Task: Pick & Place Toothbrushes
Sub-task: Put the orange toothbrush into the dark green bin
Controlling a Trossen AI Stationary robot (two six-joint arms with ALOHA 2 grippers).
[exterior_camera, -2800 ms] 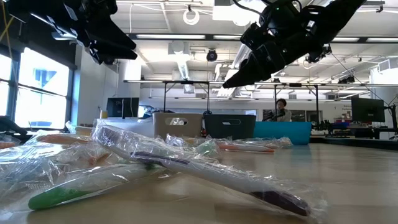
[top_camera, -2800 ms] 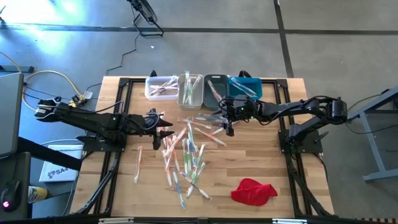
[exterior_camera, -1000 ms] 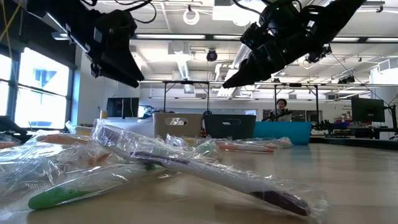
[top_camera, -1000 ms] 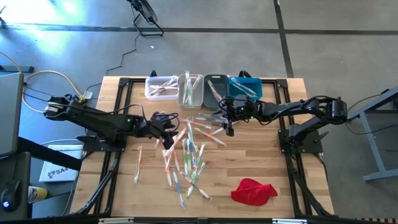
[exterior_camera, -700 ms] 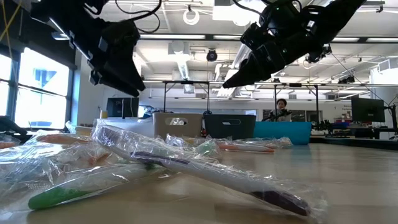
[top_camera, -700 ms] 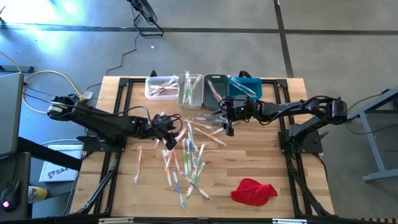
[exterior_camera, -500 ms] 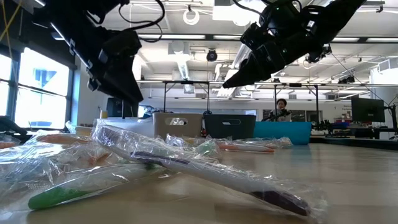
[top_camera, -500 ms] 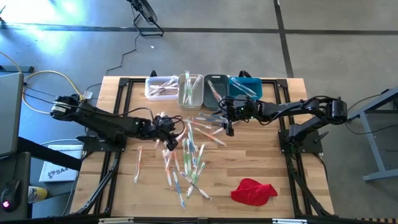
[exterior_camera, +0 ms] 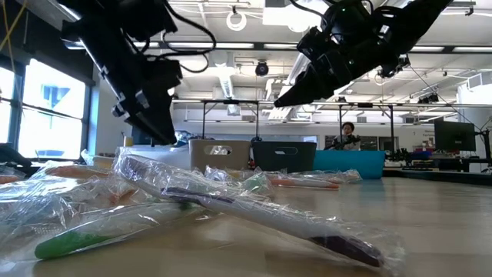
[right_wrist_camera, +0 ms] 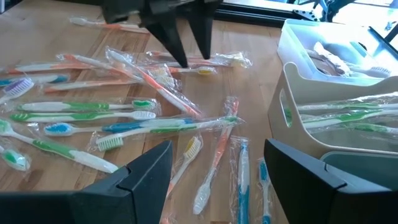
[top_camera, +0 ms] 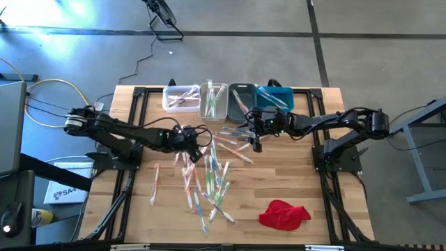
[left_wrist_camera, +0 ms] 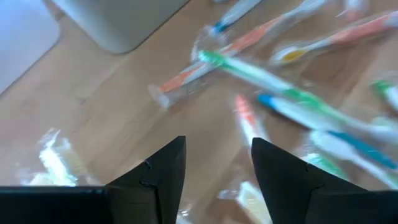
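I am working over the table (top_camera: 293, 181), where the toothbrushes (top_camera: 209, 174) are lying scattered mid-table, near the bins (top_camera: 226, 97). My left gripper (top_camera: 197, 141), fingers apart and empty, is descending on the pile's edge, probably toward an orange one (left_wrist_camera: 249, 121). Next I must centre and close. My right gripper (top_camera: 256, 132), also apart, is waiting beside the bins.

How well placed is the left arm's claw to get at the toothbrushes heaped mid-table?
Probably yes: the left claw hangs open right over the toothbrushes, with nothing between them in the left wrist view. The right claw stays clear.
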